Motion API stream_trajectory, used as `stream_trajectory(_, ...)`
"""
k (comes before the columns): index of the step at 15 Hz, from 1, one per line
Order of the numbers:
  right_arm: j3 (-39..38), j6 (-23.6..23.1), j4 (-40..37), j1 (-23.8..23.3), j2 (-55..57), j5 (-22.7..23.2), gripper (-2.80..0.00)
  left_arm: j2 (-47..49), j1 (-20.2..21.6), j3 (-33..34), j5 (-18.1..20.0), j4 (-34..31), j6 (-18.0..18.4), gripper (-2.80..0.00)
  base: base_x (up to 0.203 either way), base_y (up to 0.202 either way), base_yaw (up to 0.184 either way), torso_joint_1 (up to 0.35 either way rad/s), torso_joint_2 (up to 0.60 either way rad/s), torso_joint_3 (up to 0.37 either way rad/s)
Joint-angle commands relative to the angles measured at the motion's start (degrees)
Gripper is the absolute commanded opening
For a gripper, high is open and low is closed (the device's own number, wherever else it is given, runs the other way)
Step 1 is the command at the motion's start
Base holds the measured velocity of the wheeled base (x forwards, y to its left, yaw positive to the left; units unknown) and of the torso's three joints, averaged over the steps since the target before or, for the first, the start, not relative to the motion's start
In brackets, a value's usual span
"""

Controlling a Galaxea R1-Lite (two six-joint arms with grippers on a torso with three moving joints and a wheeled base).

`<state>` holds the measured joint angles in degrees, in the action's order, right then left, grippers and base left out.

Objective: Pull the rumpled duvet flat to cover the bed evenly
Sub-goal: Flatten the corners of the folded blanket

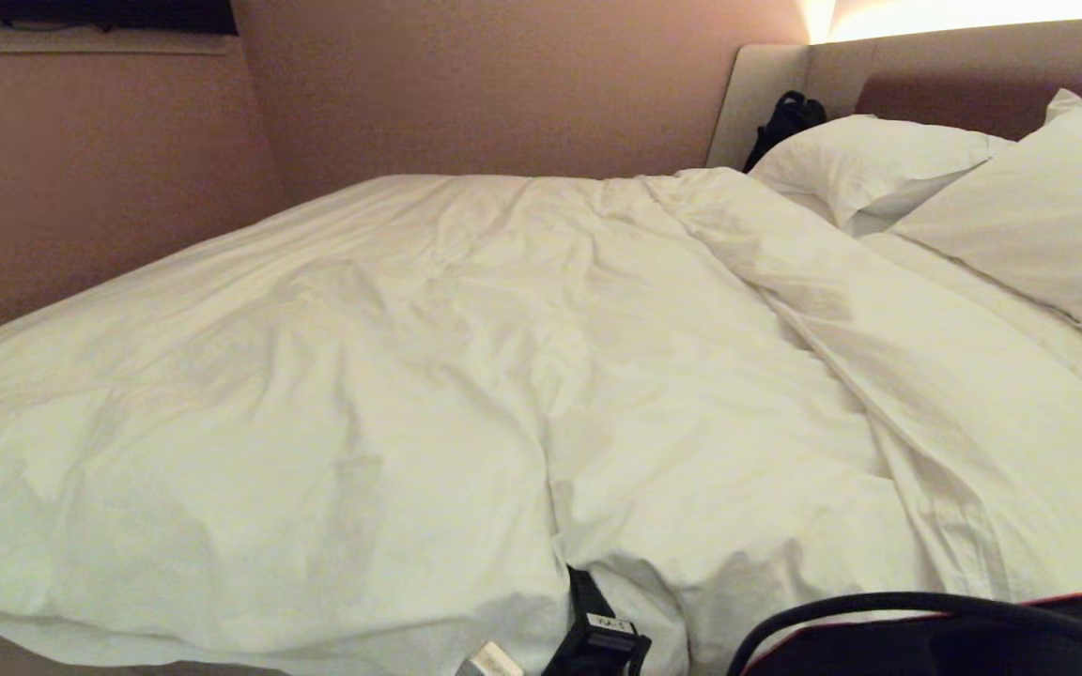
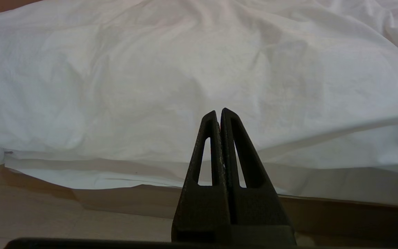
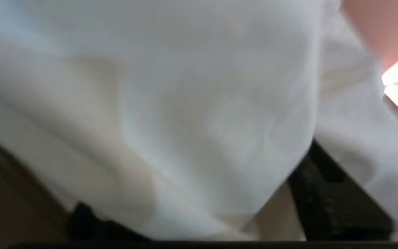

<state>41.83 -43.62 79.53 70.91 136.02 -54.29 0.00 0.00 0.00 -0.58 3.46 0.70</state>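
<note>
The white duvet (image 1: 466,376) lies creased over most of the bed (image 1: 973,84), with a long thick fold running from the pillows toward the near right corner. My right gripper (image 1: 586,606) is at the duvet's near edge, low in the head view, its tip hidden in the cloth. In the right wrist view the right gripper (image 3: 197,176) stands open, its black fingers (image 3: 327,193) far apart, and duvet cloth (image 3: 185,121) bulges between them. My left gripper (image 2: 218,112) is shut and empty, held short of the duvet's hanging edge (image 2: 150,103).
Two white pillows (image 1: 870,160) (image 1: 1048,216) lean at the headboard on the right. A black bag (image 1: 785,117) sits in the far corner by the headboard. A wall (image 1: 81,188) runs close along the bed's left side. The bed base (image 2: 123,199) shows under the hanging cover.
</note>
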Motion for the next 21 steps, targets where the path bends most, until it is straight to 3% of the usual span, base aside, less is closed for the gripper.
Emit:
stream_trajectory(1, 0.94, -0.59, -0.23, -0.63, -2.11, 0.47, 0.00, 0.00, 0.00, 0.00, -0.04, 0.01, 0.00, -2.80, 0.000, 0.000, 0.000, 0.000, 0.00, 0.000)
stream_trajectory(5, 1.11, 3.72, -2.50, -1.61, -4.00, 6.24, 0.00, 0.00, 0.00, 0.00, -0.04, 0.05, 0.00, -2.80, 0.000, 0.000, 0.000, 0.000, 0.00, 0.000)
stream_trajectory(11, 1.34, 29.85, -29.27, -1.53, -17.38, 23.58, 0.00, 0.00, 0.00, 0.00, -0.04, 0.05, 0.00, -2.80, 0.000, 0.000, 0.000, 0.000, 0.00, 0.000)
stream_trajectory(14, 0.78, 38.60, -41.91, -1.92, -24.57, 34.04, 0.00, 0.00, 0.00, 0.00, -0.04, -0.03, 0.00, -2.80, 0.000, 0.000, 0.000, 0.000, 0.00, 0.000)
stream_trajectory(16, -0.93, 42.10, -48.23, -1.87, -28.50, 40.60, 0.00, 0.00, 0.00, 0.00, -0.04, 0.05, 0.00, -2.80, 0.000, 0.000, 0.000, 0.000, 0.00, 0.000)
stream_trajectory(18, -3.18, 43.18, -54.38, -1.82, -33.51, 48.06, 0.00, 0.00, 0.00, 0.00, -0.04, 0.05, 0.00, -2.80, 0.000, 0.000, 0.000, 0.000, 0.00, 0.000)
stream_trajectory(21, -5.71, 44.65, -59.23, -1.77, -39.35, 55.70, 0.00, 0.00, 0.00, 0.00, -0.04, 0.00, 0.00, -2.80, 0.000, 0.000, 0.000, 0.000, 0.00, 0.000)
